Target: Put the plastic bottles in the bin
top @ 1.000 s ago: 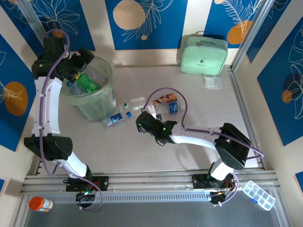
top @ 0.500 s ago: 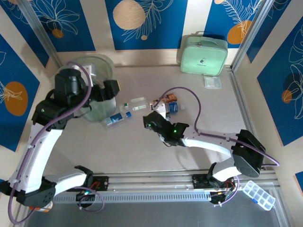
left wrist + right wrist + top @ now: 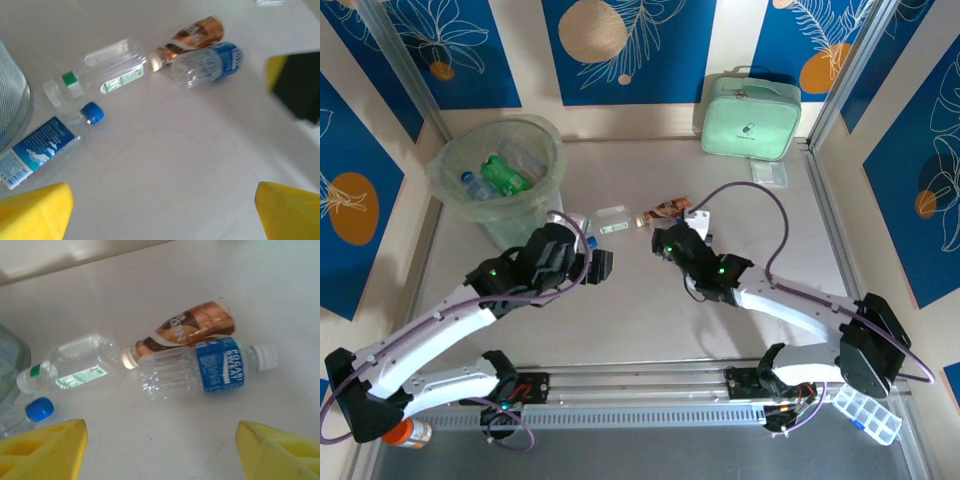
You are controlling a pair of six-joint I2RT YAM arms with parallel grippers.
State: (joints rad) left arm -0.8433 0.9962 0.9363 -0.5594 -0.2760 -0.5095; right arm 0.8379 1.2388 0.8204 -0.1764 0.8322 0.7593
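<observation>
Me: Left arm has swung off the bin [image 3: 442,160] since a second ago and now hangs over the table beside it. My right arm has reached further out from it.

Spotter: Claws?

Me: Left claw [image 3: 165,212] is spread wide and empty. Right claw [image 3: 160,447] too, with nothing between the fingers. Ahead of the right claw lies the blue-labelled bottle [image 3: 200,371], touching the brown-labelled bottle [image 3: 195,324]. The green-labelled bottle [image 3: 70,367] is nearer the bin, and the blue-capped bottle [image 3: 42,147] is nearest, just beside its wall.

Spotter: Which way does yours point?

Me: It's on its side, white cap away from the bin, base toward it. Its long axis runs along the line between my fingertips. So I'd turn the wrist crosswise, come down over the label and close across the body, clear of the brown one.
</observation>
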